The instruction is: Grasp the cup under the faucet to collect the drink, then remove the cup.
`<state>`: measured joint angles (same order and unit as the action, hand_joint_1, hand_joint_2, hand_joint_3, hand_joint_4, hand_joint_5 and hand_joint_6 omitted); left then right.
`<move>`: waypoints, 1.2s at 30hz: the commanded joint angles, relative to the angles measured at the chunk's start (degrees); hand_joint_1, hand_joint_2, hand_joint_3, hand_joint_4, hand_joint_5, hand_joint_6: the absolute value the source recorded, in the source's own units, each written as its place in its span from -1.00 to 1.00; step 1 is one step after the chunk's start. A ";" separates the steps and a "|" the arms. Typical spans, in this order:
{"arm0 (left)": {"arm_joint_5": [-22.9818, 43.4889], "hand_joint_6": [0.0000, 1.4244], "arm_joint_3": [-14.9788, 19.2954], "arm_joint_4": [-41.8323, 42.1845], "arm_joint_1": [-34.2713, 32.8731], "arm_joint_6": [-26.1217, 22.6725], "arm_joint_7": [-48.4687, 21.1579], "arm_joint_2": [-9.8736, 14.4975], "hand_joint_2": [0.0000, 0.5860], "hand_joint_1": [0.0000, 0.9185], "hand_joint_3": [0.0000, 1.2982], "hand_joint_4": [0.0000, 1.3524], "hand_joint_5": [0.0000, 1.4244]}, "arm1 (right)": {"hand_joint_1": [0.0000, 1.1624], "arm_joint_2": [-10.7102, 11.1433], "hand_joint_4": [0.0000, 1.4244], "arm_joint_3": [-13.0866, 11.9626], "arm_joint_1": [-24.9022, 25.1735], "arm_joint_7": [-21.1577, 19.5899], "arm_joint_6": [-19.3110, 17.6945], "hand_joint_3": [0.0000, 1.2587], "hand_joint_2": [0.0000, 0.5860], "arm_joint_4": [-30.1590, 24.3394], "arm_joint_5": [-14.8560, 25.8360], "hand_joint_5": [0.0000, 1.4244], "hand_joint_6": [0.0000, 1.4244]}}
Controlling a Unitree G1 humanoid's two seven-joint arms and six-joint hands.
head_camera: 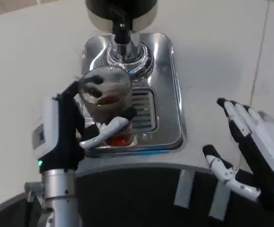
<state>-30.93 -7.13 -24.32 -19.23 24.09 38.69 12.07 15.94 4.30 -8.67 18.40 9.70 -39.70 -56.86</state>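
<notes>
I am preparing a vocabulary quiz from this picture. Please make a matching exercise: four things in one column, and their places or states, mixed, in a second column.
Things:
1. left robot hand
2. right robot hand
3. clear cup
4. drip tray

States:
a. silver, under the faucet
b. holds reddish drink
c. open, right of the tray
d. grips the cup

Pairs: 1-d, 2-c, 3-b, 4-a

The cup [106, 101] is held over the drip tray [167, 94], before the faucet [121, 35] (left hand [63, 135] around it).
</notes>
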 commanded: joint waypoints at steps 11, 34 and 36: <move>1.67 1.00 2.64 21.93 13.55 2.75 -8.80 1.38 -0.71 0.62 0.93 0.88 0.88 | -0.76 6.38 -1.00 -0.29 2.74 -4.32 -9.99 -1.00 0.80 5.91 6.18 -1.00 -1.00; 2.65 1.00 7.08 37.95 31.21 11.23 -20.27 4.34 -0.70 0.64 0.93 0.84 0.87 | -0.86 9.24 -1.00 -5.25 -18.86 -15.50 -27.00 -1.00 0.94 -3.93 4.95 -1.00 -1.00; 2.44 1.00 7.14 38.80 32.26 11.85 -20.60 3.97 -0.69 0.63 0.93 0.82 0.87 | -0.86 8.55 -1.00 -5.42 -20.57 -15.85 -27.69 -1.00 0.95 -4.93 4.46 -1.00 -1.00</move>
<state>-29.48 -0.45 11.95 11.74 32.96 18.44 16.05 25.26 -0.56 -26.87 3.80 -16.42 -42.85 -51.68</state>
